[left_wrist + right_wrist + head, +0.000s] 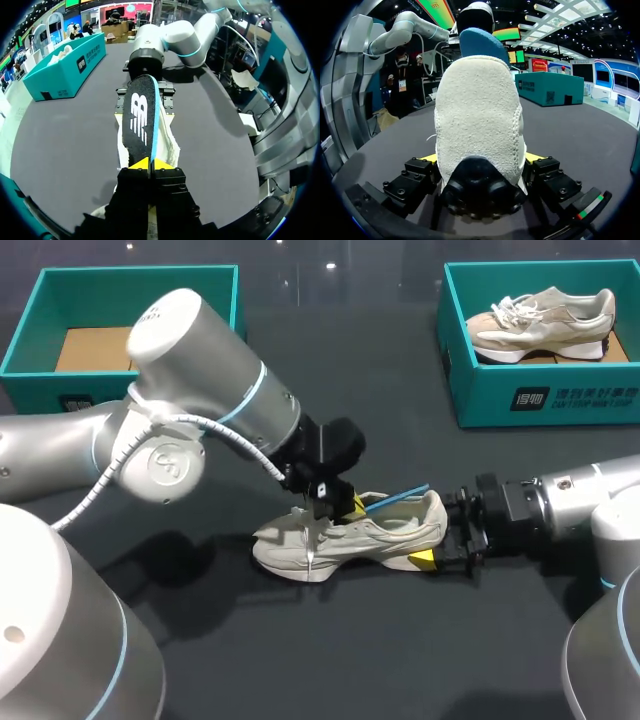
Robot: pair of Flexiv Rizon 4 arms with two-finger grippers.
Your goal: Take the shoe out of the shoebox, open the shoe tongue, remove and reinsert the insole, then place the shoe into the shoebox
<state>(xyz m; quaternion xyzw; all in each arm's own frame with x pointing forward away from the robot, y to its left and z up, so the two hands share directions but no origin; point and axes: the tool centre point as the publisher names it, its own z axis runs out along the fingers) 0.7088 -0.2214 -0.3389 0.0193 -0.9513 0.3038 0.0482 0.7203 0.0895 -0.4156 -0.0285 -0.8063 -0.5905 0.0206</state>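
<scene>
A cream shoe [350, 535] stands on its sole on the dark table, toe toward my left arm. My right gripper [440, 540] clasps its heel [477, 115] from both sides, one yellow tip against each flank. My left gripper [150, 162] is shut on one end of the black insole [140, 117] with its blue edge. The insole [395, 498] slants out over the shoe's opening toward the heel. In the left wrist view the shoe [170, 145] lies under the insole, with the right gripper [145, 97] beyond it. The insole's blue tip [480, 42] rises above the heel.
A teal shoebox [540, 390] at the back right holds a second cream shoe [540, 325]. Another teal box [30, 350] with a cardboard floor stands at the back left. Bare dark table surrounds the shoe.
</scene>
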